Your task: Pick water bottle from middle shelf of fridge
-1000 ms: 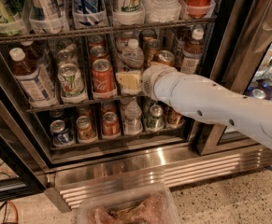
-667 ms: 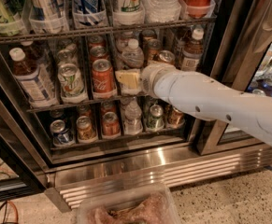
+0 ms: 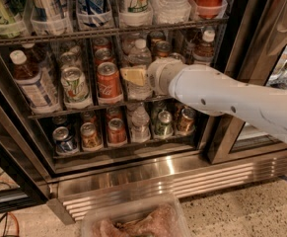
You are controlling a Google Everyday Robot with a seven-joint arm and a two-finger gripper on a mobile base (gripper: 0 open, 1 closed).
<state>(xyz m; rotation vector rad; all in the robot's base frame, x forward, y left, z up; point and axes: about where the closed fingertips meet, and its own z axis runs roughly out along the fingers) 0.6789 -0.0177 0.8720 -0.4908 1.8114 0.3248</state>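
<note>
The water bottle (image 3: 140, 57) is small and clear with a white cap. It stands in the centre lane of the middle shelf (image 3: 79, 110), between a red soda can (image 3: 108, 81) and my arm. My gripper (image 3: 134, 76) is at the end of the white arm that reaches in from the right. It is inside the fridge (image 3: 182, 179), right in front of the bottle's lower body and covering part of it. The bottle's cap and shoulders show above the gripper.
Brown tea bottles stand at the shelf's left (image 3: 32, 80) and right (image 3: 204, 46). A green-and-white can (image 3: 75, 85) is next to the red one. Large bottles fill the rack above. Short cans and another small clear bottle (image 3: 140, 121) are on the lowest rack. A clear plastic container (image 3: 133, 218) lies on the floor below.
My gripper has risen slightly against the water bottle. The arm is otherwise almost where it was.
</note>
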